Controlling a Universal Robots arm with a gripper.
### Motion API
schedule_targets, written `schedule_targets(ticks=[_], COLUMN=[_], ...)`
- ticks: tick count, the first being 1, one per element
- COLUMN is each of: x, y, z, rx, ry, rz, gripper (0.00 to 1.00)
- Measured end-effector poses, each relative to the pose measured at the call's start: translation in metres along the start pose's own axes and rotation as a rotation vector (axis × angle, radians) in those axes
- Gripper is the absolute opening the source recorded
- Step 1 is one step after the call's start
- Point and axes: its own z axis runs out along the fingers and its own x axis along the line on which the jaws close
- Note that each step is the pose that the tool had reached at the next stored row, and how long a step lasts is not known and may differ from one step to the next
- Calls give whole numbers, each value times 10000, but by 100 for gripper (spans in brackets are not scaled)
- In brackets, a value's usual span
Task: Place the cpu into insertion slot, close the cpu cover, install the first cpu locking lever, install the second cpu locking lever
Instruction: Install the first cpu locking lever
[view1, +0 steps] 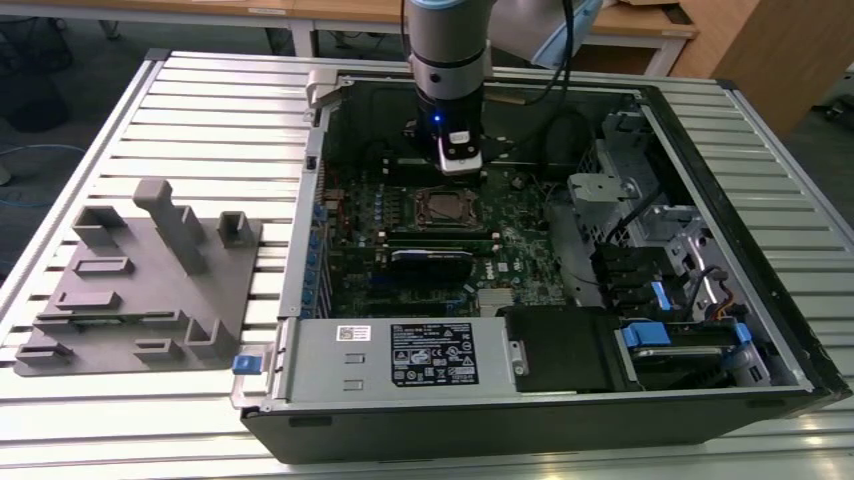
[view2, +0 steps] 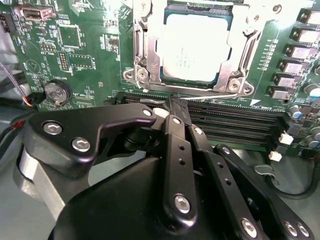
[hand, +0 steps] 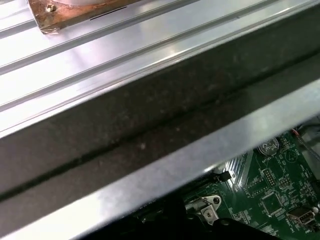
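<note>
Already the dull silver-grey square cpu (view2: 196, 46) lies flat inside the insertion slot (view2: 192, 50), a square socket with silvery rim in the green circuit board (view2: 75, 55). The thin silvery metal cpu cover (view2: 147, 50) appears to be down around the chip, though I cannot tell whether the levers are locked. Nearest the second wrist camera, the black gripper (view2: 176, 107) has its jaws closed on nothing, just beside the socket, over the long black memory slots (view2: 235, 122).
</note>
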Motion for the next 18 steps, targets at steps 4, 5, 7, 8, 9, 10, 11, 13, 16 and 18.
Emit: schedule_targets(ticks=[4,5,7,8,9,10,11,13,16,18], x=[8,13,18,18,18,18,19,20,20,20], y=[14,25,35,35,35,36,35,33,31,30], z=[2,4,5,6,7,9,11,19,29,36], rx=[1,0,1,-1,4,15,35,96,221,308], ry=[-1,-2,-1,-1,-2,-10,-19,-50,-111,-155], rz=[12,10,10,9,8,9,9,7,-8,-22], gripper=[10,10,10,10,10,10,10,10,10,10])
